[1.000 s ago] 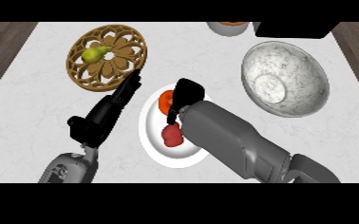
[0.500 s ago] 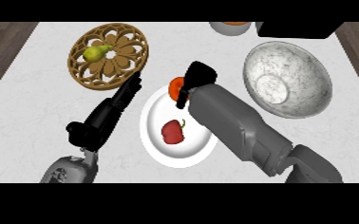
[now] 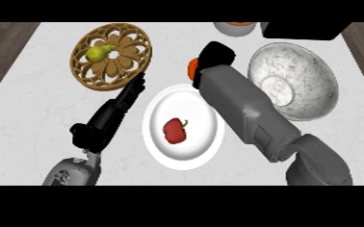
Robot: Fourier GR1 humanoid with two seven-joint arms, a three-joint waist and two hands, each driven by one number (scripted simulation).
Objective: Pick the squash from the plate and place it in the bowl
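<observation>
Right hand [image 3: 215, 57] raised between white plate [image 3: 158, 139] and marbled bowl [image 3: 313, 94], fingers curled around an orange squash [image 3: 192, 68], only partly visible at the hand's left edge, above the counter [image 3: 43, 96]. Left hand [image 3: 107, 120] beside the plate, fingers straight, holding nothing. Red pepper [image 3: 175, 130] lying on the plate. Pear [image 3: 99, 53] on the wooden trivet [image 3: 131, 62].

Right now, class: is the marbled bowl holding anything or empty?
Empty: the bowl shows only its marbled inside; the orange squash is beside the right hand.
</observation>
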